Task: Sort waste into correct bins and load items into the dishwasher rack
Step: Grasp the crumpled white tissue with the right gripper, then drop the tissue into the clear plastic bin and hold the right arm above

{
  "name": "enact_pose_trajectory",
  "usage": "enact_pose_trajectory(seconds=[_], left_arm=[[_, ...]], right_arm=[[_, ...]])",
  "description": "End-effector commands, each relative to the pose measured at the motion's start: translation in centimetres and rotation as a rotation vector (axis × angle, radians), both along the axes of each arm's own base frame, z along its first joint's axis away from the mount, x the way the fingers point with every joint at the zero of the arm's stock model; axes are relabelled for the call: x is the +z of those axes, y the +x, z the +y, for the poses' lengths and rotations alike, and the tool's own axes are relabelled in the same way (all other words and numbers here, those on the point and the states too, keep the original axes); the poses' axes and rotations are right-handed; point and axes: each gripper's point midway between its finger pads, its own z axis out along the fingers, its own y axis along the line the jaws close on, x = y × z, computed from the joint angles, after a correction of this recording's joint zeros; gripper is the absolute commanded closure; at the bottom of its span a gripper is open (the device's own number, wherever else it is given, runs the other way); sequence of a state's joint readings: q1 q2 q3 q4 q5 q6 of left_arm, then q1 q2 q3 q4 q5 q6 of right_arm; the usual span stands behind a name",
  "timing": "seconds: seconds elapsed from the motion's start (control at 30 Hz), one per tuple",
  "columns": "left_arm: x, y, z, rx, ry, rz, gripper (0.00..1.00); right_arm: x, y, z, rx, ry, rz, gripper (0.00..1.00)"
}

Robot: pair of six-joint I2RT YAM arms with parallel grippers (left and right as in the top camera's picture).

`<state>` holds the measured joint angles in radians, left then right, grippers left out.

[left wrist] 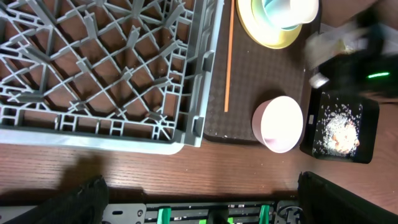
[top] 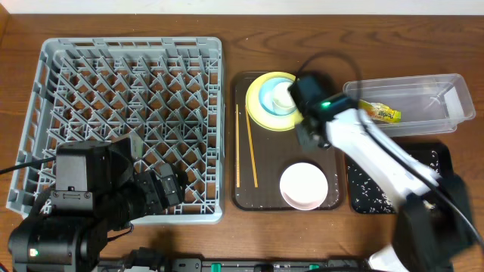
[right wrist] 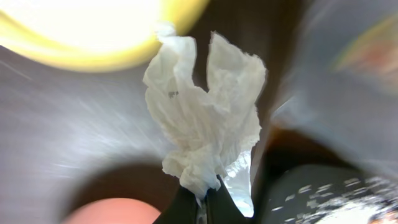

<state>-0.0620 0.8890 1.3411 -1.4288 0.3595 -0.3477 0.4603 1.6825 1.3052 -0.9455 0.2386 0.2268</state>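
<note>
- One crumpled white tissue (right wrist: 205,118) hangs clamped at its lower end between the tips of the right gripper (right wrist: 200,202), whose fingers are closed tight on it.
- In the right wrist view the tissue is off the surface, just below the rim of the yellow plate (right wrist: 93,43). The white bowl (right wrist: 106,213) is blurred at the lower left and the black tray (right wrist: 336,199) at the lower right.
- Seen from overhead, the right arm reaches across the black tray to the brown serving tray (top: 261,198), ending just beside the plate. The tissue itself cannot be made out there.
- The plate carries a light blue bowl (top: 266,97), and a small white cup (top: 283,94) seems to sit inside it.
- The chopsticks (top: 246,147) lie lengthwise along the left side of the serving tray, and the white bowl stands near its front edge.
- The clear plastic tub (top: 446,106) lies to the right of the plate, with the green-and-yellow snack wrapper (top: 378,112) inside it.
- Loose white rice (left wrist: 339,127) is scattered in the black tray, which sits just beside the serving tray.
- The grey dishwasher rack (top: 128,113) fills the left of the table.
- The left gripper (left wrist: 202,186) hovers over the rack's front right corner, its fingers spread wide apart with nothing between them.
</note>
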Motion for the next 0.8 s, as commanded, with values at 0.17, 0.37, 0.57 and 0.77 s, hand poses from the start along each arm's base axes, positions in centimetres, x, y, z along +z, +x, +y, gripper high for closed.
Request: enact_pose_trajectory(seconds=[0.17, 0.37, 0.57, 0.77], left_arm=[[0.0, 0.0, 0.2, 0.008, 0.008, -0.003, 0.02], [0.0, 0.0, 0.2, 0.008, 0.008, -0.003, 0.02], [0.0, 0.0, 0.2, 0.008, 0.008, -0.003, 0.02], [0.0, 0.0, 0.2, 0.008, 0.008, -0.003, 0.02]], right_arm=[[11.7, 5.1, -11.2, -0.414, 0.199, -0.372, 0.99], [6.7, 6.5, -23.8, -0.732, 0.313, -0.316, 0.99], [-0.2, 7.1, -26.6, -0.816, 0.562, -0.167, 0.99], [-2.9, 7.4, -26.7, -0.830, 0.577, -0.114, 0.98]])
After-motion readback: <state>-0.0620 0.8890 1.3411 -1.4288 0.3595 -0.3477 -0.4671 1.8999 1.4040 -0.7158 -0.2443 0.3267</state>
